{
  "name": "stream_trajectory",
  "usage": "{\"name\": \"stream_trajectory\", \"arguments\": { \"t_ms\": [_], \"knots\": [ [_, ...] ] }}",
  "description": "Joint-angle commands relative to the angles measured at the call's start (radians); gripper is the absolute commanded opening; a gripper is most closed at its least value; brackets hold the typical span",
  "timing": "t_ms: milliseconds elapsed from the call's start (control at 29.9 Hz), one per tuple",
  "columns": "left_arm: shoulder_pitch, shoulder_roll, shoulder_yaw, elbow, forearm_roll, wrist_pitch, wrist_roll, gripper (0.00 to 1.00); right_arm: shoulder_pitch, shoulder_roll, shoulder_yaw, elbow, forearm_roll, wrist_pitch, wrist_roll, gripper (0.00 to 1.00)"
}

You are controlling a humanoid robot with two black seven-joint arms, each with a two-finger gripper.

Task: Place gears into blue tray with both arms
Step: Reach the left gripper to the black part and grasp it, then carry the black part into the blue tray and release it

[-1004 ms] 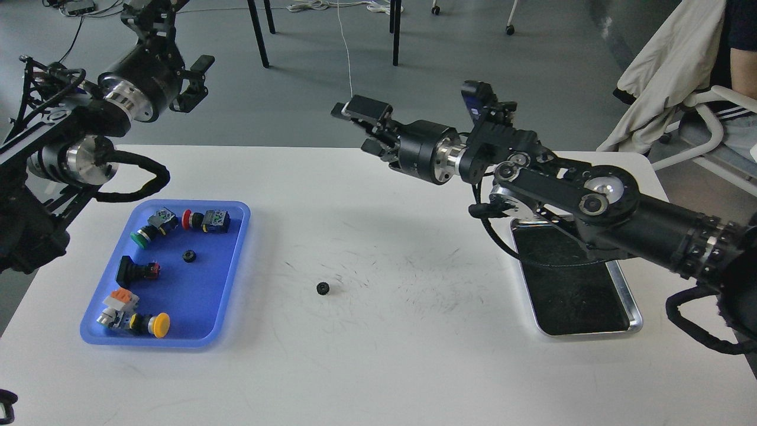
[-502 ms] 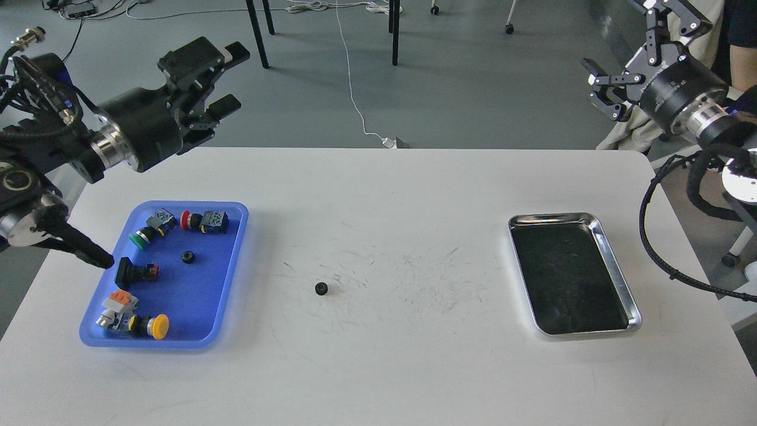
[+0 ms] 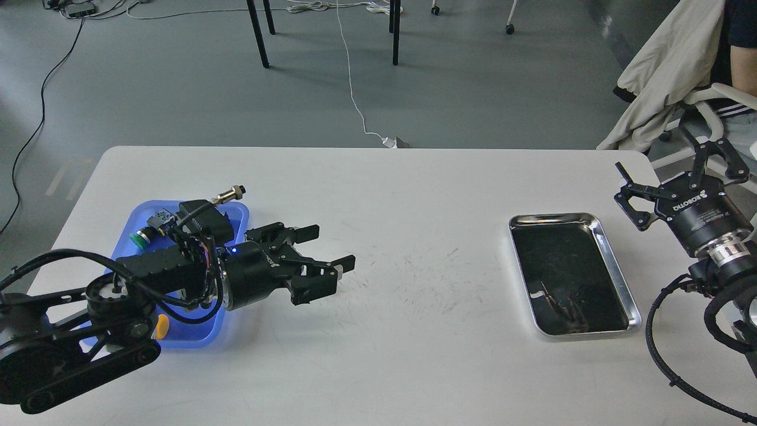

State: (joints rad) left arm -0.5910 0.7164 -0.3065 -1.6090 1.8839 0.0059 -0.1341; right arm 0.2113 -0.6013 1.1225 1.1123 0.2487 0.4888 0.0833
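My left arm reaches in low from the lower left, across the blue tray [image 3: 139, 212]. It covers most of the tray's floor. My left gripper [image 3: 334, 245] is open just right of the tray, low over the white table, its fingers [image 3: 307, 232] pointing right. No gears show: the arm and gripper hide the spots beneath them. At the tray's back left corner a green-capped switch [image 3: 139, 238] is visible, and a yellow cap [image 3: 161, 327] peeks out near its front. My right gripper [image 3: 661, 157] is open and empty, off the table's right edge.
A shiny steel tray [image 3: 556, 217] with a dark bottom lies on the right side of the white table [image 3: 414, 355]. Beyond the right edge stand a chair with a beige jacket [image 3: 668, 71] and a seated person. Chair legs and cables are on the floor behind.
My left arm has swung down from high at the back left to low over the blue tray and table, hiding both gears. My right gripper has moved sideways to the right edge.
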Motion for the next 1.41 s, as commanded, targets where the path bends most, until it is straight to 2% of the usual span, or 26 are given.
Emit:
{"name": "stream_trajectory", "arguments": {
  "t_ms": [0, 201, 469, 904, 1004, 1105, 1172, 1272, 1372],
  "knots": [
    [0.028, -0.073, 0.001, 0.081, 0.153, 0.02, 0.002, 0.96, -0.006, 0.009, -0.006, -0.003, -0.003, 0.0, 0.001, 0.97],
    [0.063, -0.136, 0.0, 0.198, 0.298, 0.025, -0.007, 0.96, -0.006, 0.009, -0.007, -0.005, -0.005, 0.0, 0.001, 0.97],
    [0.108, -0.155, 0.0, 0.256, 0.298, 0.029, -0.009, 0.93, -0.004, 0.005, -0.007, 0.001, -0.008, 0.0, 0.001, 0.97],
    [0.115, -0.195, 0.0, 0.334, 0.298, 0.032, -0.012, 0.74, -0.003, -0.002, -0.004, 0.004, -0.009, 0.0, 0.001, 0.96],
    [0.115, -0.201, 0.0, 0.353, 0.298, 0.032, -0.012, 0.65, -0.003, -0.003, -0.003, 0.004, -0.009, 0.0, 0.0, 0.96],
    [0.115, -0.202, 0.0, 0.36, 0.298, 0.032, -0.013, 0.47, -0.003, -0.005, 0.0, 0.004, -0.009, 0.0, 0.001, 0.96],
    [0.115, -0.202, 0.0, 0.362, 0.298, 0.032, -0.015, 0.41, -0.003, -0.005, 0.0, 0.004, -0.009, 0.0, 0.001, 0.96],
    [0.12, -0.199, 0.001, 0.362, 0.298, 0.032, -0.018, 0.15, -0.003, -0.005, 0.0, 0.004, -0.009, 0.0, 0.0, 0.96],
    [0.128, -0.19, 0.0, 0.36, 0.298, 0.032, -0.019, 0.07, -0.003, -0.005, 0.0, 0.006, -0.009, 0.0, 0.001, 0.96]
  ]
}}
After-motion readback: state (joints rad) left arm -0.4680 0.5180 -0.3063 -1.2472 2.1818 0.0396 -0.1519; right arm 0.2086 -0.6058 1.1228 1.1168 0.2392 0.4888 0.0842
